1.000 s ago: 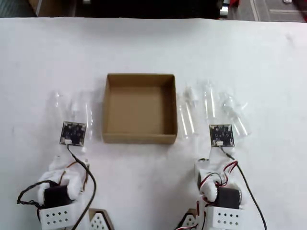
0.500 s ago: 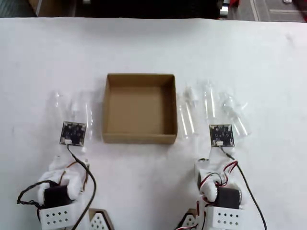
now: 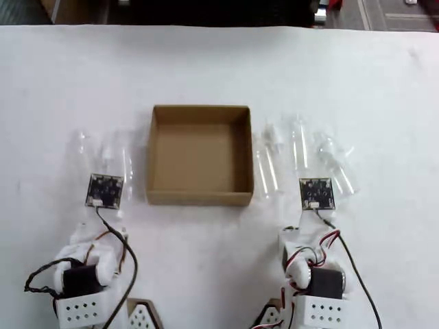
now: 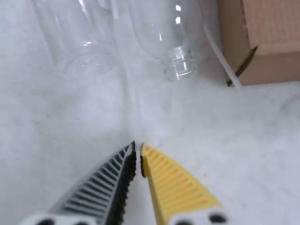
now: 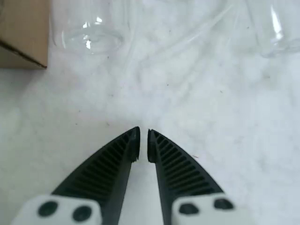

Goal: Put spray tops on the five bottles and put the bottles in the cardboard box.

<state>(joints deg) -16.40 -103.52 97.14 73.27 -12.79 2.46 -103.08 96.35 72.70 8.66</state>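
Note:
An open cardboard box [image 3: 199, 154] sits in the middle of the white table, its brown corner [image 4: 262, 42] showing in the left wrist view. Clear bottles lie on their sides on both flanks: some to its left [image 3: 103, 154], more to its right [image 3: 295, 154]. One bottle's threaded neck [image 4: 180, 68] points toward my left gripper [image 4: 138, 149], which hovers shut over bare table just short of it. A thin white spray tube [image 4: 222, 61] lies by the box. My right gripper [image 5: 141, 136] is shut over bare table near a bottle base [image 5: 86, 35].
Both arms [image 3: 89, 274] [image 3: 312, 274] rest near the table's front edge. A second bottle base [image 5: 276, 33] lies beyond the right gripper. The far half of the table is bare white cloth.

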